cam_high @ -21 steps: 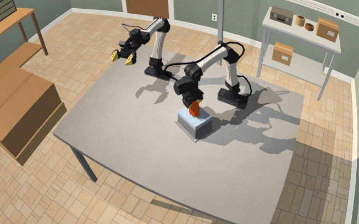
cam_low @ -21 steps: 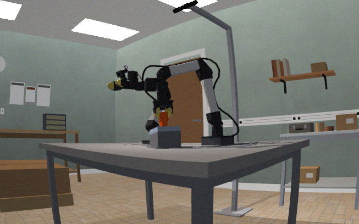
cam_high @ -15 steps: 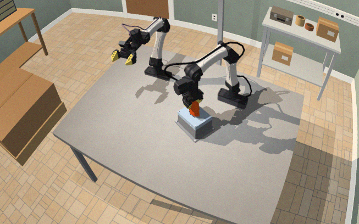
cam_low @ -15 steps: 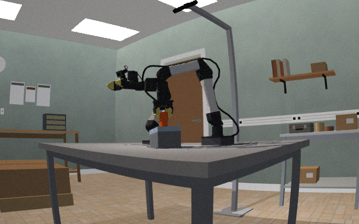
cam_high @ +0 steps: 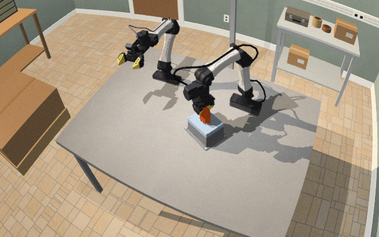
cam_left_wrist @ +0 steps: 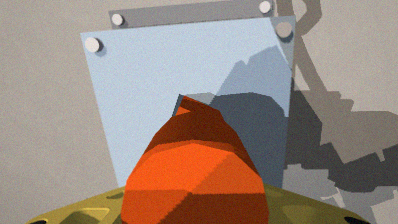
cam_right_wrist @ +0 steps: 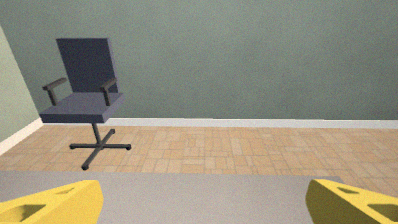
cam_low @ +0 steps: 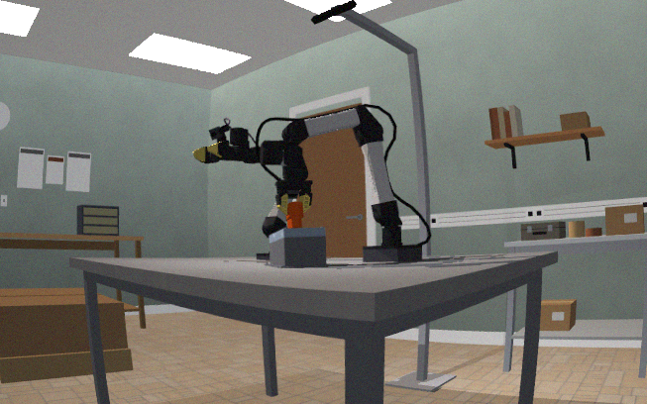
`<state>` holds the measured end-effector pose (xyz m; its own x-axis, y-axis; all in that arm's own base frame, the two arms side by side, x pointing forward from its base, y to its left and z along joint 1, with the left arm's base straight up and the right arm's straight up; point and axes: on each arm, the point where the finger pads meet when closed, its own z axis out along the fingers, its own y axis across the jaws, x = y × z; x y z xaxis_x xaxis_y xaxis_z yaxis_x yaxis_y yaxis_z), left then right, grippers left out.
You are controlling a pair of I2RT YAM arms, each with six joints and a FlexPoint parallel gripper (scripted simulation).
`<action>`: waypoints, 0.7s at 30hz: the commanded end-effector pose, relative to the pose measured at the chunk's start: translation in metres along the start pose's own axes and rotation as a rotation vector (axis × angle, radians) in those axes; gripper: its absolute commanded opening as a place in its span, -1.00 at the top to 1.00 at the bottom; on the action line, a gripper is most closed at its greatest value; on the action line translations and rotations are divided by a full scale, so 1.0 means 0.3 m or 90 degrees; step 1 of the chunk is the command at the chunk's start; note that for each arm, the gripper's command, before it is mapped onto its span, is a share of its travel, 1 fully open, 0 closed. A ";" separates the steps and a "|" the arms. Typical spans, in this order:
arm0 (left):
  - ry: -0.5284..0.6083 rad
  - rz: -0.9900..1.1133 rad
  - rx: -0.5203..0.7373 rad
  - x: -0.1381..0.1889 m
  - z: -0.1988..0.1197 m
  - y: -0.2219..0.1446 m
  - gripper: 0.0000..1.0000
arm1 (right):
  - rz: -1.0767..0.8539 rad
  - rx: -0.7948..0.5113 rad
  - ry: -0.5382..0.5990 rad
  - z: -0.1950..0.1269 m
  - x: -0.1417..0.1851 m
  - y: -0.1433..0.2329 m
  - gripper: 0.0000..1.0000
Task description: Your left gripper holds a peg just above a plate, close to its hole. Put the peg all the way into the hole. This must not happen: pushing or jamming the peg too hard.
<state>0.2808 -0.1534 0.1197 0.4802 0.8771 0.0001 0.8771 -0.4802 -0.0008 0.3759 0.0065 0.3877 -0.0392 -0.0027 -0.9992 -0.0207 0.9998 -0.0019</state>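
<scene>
The orange peg (cam_high: 205,115) (cam_low: 294,214) (cam_left_wrist: 194,167) is held tight in the left gripper (cam_high: 205,110) (cam_low: 295,201) (cam_left_wrist: 196,192) — it points down from the fingers, over the near block's blue plate (cam_high: 195,119) (cam_low: 310,232) (cam_left_wrist: 135,70), its long side seemingly upright — and should be lowered softly.

Plate (cam_high: 212,129) (cam_low: 310,232) (cam_left_wrist: 145,70), one: pale blue, flat-faced, two light round bolt heads at its visible corners. Base flange (cam_high: 194,139) (cam_low: 297,266) (cam_left_wrist: 192,15), one: grey, lower than the plate, two further bolt heads. Peg (cam_high: 205,115) (cam_low: 294,214) (cam_left_wrist: 192,170), one: orange, faceted, between the yellow fingers of the left gripper (cam_high: 205,109) (cam_low: 294,203) (cam_left_wrist: 196,192), closed on it. Dark blue sliver, one: beside the peg's far end; depth of entry cannot be told. Shadows: across plate and tabletop (cam_high: 126,132) (cam_low: 315,283) (cam_left_wrist: 40,125) (cam_right_wrist: 200,192). Placement against tabletop edges and corners: cannot be told.
</scene>
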 end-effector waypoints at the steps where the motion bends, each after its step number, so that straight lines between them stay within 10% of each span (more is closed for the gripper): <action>1: -0.001 -0.001 -0.040 -0.001 -0.057 0.021 1.00 | -0.001 -0.001 -0.012 -0.007 -0.023 0.001 -1.00; 4: -0.001 -0.001 -0.033 -0.001 -0.069 0.011 0.33 | -0.006 -0.006 -0.006 -0.007 -0.016 0.005 -1.00; 21: -0.006 0.000 -0.002 -0.006 -0.179 -0.008 0.31 | -0.034 -0.110 0.071 -0.081 0.042 0.160 -1.00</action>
<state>0.2795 -0.1527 0.1612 0.4802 0.8771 -0.0001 0.8771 -0.4802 0.0003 0.3657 0.0367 0.3681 -0.1219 -0.0647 -0.9904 -0.1455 0.9883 -0.0466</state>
